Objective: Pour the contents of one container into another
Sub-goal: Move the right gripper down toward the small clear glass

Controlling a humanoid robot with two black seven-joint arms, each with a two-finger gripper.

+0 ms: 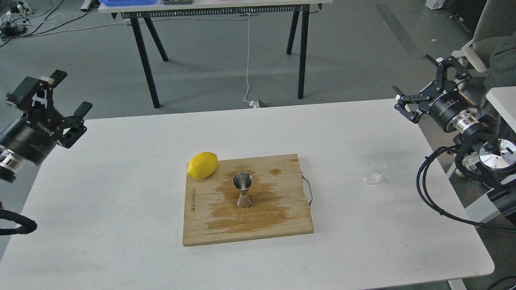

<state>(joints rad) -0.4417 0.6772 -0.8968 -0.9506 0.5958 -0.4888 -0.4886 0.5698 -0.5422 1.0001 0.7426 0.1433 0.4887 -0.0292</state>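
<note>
A small clear glass cup (373, 172) stands on the white table (121, 225) at the right, apart from everything else. The steel hourglass jigger (243, 194) stands upright in the middle of a wet wooden cutting board (278, 225). My left gripper (66, 98) hangs open above the table's far left corner, holding nothing. Off the far right edge, my right gripper (429, 86) is also open and empty, well above and behind the glass cup.
A yellow lemon (202, 164) rests at the board's far left corner. The board has a metal handle (307, 192) on its right side. Behind the table stands another table with black legs (149, 60). A black cable loop (431, 193) hangs by the right edge.
</note>
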